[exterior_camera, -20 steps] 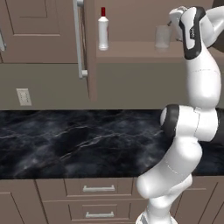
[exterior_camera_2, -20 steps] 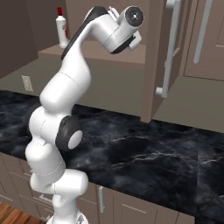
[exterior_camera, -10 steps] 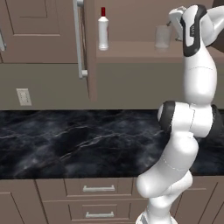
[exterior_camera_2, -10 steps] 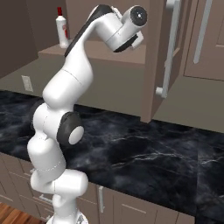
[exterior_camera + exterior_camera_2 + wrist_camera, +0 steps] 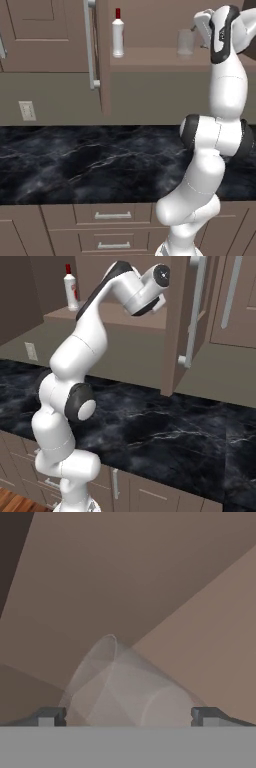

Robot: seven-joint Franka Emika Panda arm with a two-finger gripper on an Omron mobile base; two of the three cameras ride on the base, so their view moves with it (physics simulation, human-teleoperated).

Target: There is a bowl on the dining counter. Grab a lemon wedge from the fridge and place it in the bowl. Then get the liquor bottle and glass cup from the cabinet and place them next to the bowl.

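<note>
The glass cup [image 5: 125,684], a clear greyish tumbler, lies between my gripper [image 5: 127,718] fingertips in the hand view. The jaws stand wide open on either side of it and grip nothing. From the left base view, the cup [image 5: 185,42] stands on the brown shelf of the open cabinet [image 5: 150,56], with my raised hand right beside it. The liquor bottle [image 5: 118,32], slim and white with a red cap, stands upright further left on the same shelf. From the right base view the bottle [image 5: 71,289] stands at the shelf's far end, while my arm covers the cup.
The open cabinet door [image 5: 98,55] with its long silver bar handle [image 5: 91,45] hangs left of the bottle. Another open door [image 5: 179,326] stands right of my hand. A black marble counter [image 5: 75,160] runs below, over brown drawers [image 5: 112,216].
The arm has leaned slightly and the hand has edged a little closer to the glass cup. The jaws have stayed open. Bottle and cup have not moved.
</note>
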